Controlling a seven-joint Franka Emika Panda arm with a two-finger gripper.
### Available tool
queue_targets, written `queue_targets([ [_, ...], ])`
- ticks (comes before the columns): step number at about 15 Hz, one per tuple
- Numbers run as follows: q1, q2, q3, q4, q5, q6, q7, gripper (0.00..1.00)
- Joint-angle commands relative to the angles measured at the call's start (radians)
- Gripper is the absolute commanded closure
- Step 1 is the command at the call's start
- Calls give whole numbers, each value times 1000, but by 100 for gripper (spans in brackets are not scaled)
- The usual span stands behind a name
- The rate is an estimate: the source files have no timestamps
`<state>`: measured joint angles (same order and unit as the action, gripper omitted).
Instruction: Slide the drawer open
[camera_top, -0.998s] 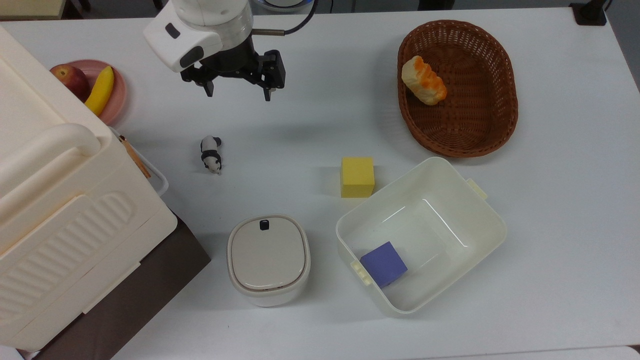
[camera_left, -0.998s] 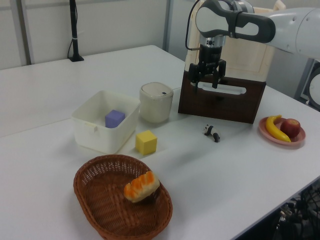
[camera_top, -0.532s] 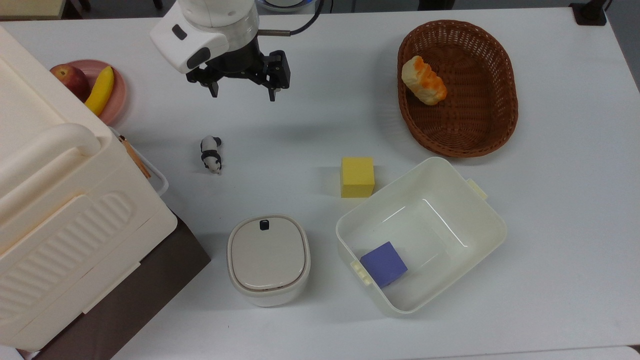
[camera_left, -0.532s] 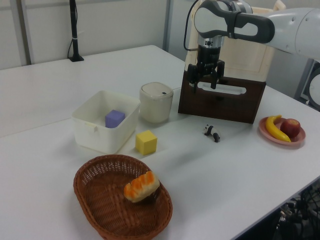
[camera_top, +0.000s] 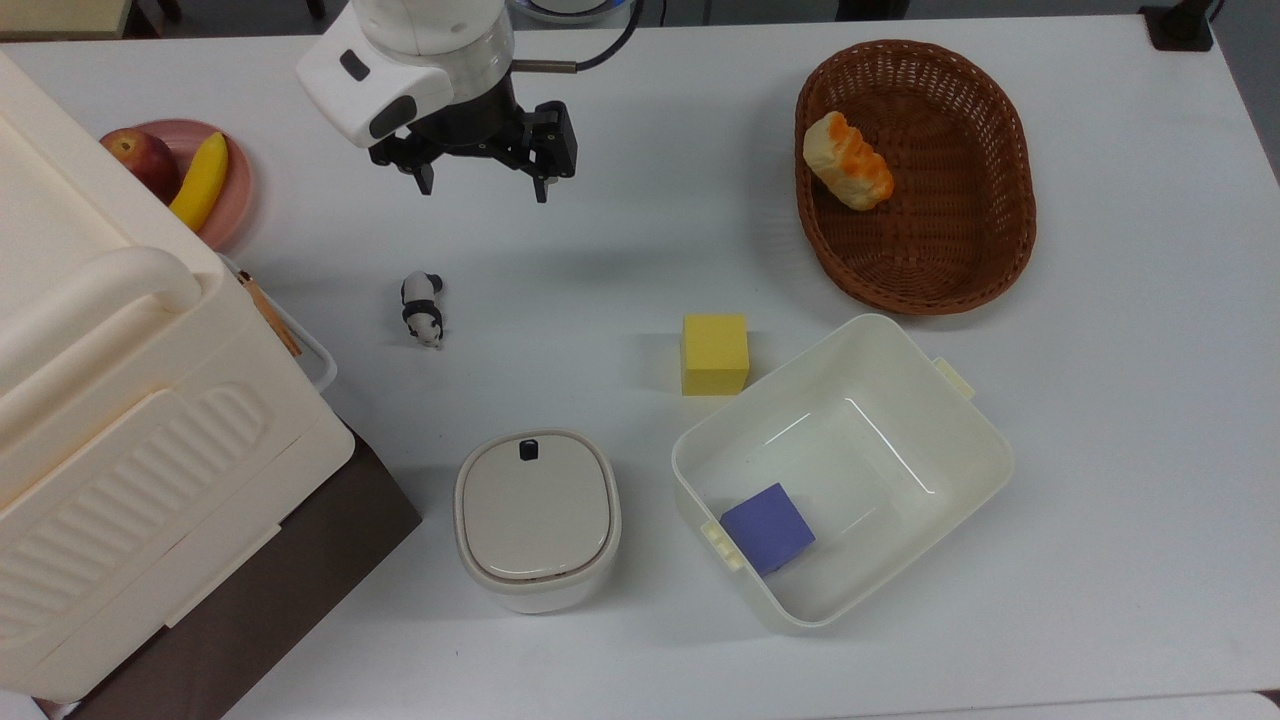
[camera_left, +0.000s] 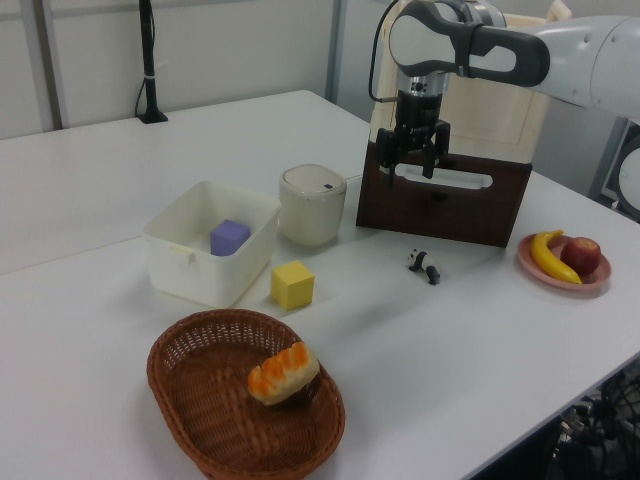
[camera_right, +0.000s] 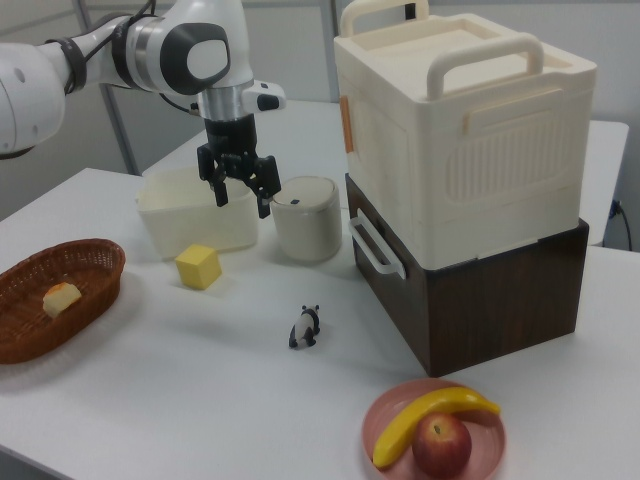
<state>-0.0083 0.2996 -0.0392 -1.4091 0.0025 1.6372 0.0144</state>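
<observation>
We see the gripper (camera_top: 480, 186) hanging above the white table (camera_top: 620, 250) with its two fingers spread apart, holding and touching nothing. The drawer (camera_right: 440, 300) sits shut under the big cream box (camera_right: 460, 120), at the top view's left edge, well apart from the gripper; its dark front with the white handle (camera_right: 372, 245) faces the toy panda (camera_right: 306, 326).

The open white tub (camera_top: 960, 440) holds a purple cube (camera_top: 768, 527). A yellow cube (camera_top: 715, 353) lies just beside the tub on the table. The brown basket (camera_top: 960, 250) holds a piece of bread (camera_top: 847, 160). The pink plate (camera_right: 400, 415) carries a banana (camera_right: 430, 415) and an apple (camera_right: 440, 447). A small lidded pot (camera_top: 537, 517) stands between tub and drawer.

The right view gives us the drawer's front and side; the top view mostly shows the box over it.
</observation>
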Motion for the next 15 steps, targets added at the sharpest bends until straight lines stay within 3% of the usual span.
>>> queue_targets([
  [1, 5, -25, -11, -42, -1, 24, -25, 0],
  [15, 7, -16, -11, -56, -10, 29, -48, 2],
])
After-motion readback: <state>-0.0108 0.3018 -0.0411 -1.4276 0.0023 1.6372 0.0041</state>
